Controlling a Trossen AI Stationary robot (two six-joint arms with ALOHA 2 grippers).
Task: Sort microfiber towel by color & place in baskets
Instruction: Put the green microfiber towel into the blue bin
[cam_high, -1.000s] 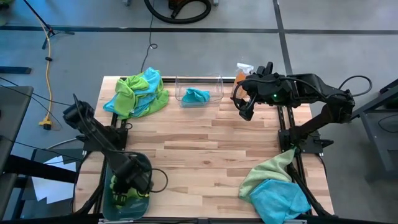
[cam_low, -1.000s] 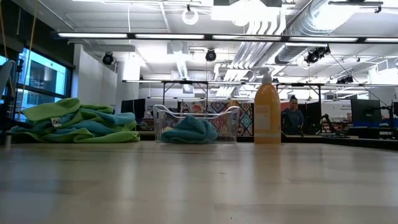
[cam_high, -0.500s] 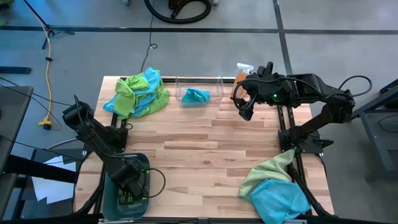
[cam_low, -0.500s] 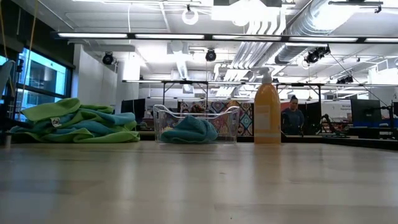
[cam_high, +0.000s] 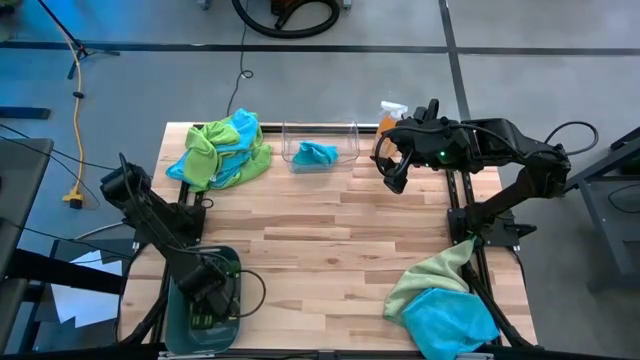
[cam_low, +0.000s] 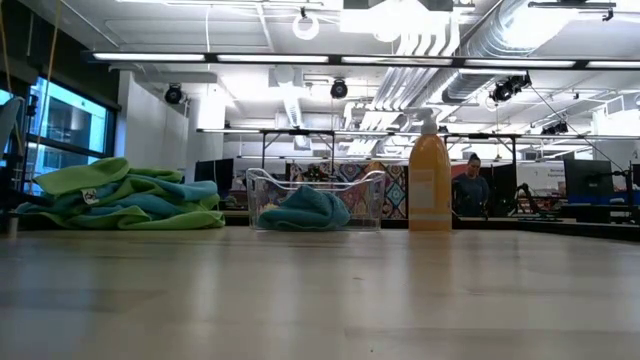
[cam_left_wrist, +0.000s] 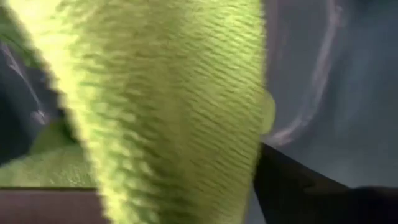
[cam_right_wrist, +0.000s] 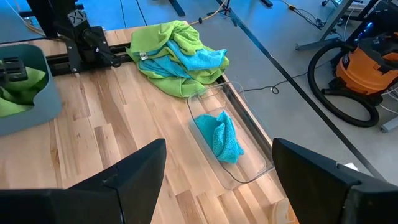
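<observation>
At the lower left of the high view, the left gripper (cam_high: 210, 300) is reaching into the opaque teal-grey plastic bin (cam_high: 178, 318), a lime green microfiber towel (cam_left_wrist: 155, 106) draping against it; whether its jaws are gripping, I cannot tell. The right gripper (cam_high: 390, 168) is waiting wide open beside the clear plastic bin (cam_high: 352, 135) holding a turquoise towel (cam_high: 314, 154), ready for blues.
</observation>
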